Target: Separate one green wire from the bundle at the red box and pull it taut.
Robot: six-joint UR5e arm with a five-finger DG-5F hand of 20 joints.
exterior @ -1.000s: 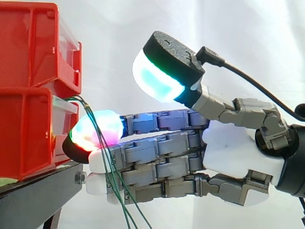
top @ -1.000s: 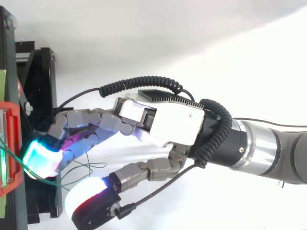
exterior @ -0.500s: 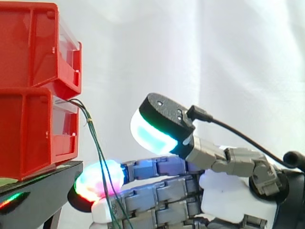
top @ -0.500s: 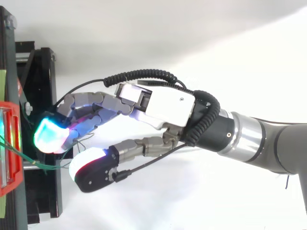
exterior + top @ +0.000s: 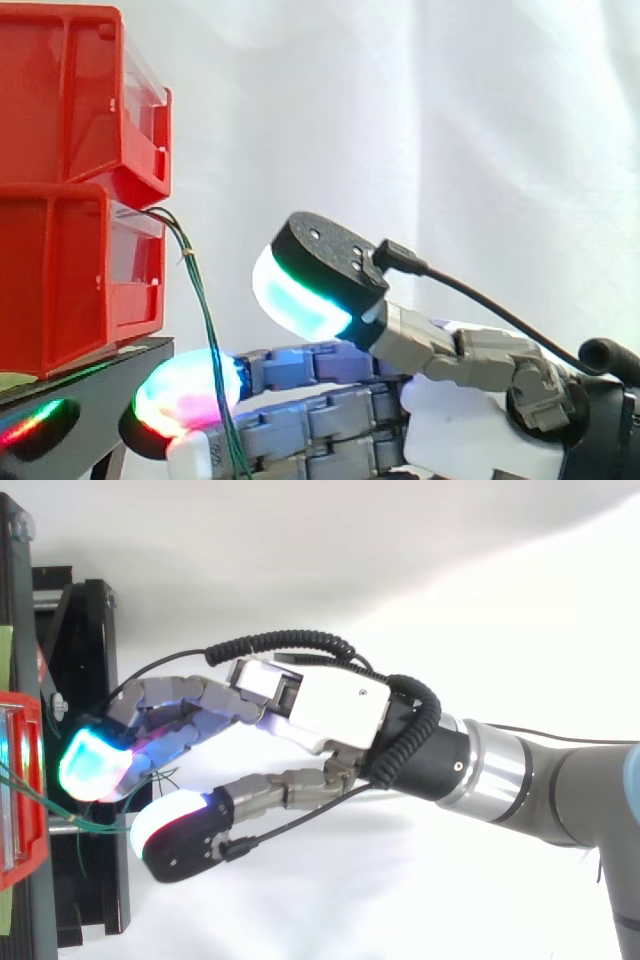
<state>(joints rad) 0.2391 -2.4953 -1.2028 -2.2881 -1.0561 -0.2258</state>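
My hand [image 5: 465, 430] is spread and pinches nothing: fingers straight toward the lower red bin [image 5: 70, 280], thumb [image 5: 300, 290] lifted clear above them. The green wires [image 5: 199, 300] leave that bin's front and hang steeply down, crossing at my fingertips [image 5: 185, 395]. They run near-vertical, across my reach. So, as I judge it, I must catch one strand between thumb and fingers, then draw it away from the bin.
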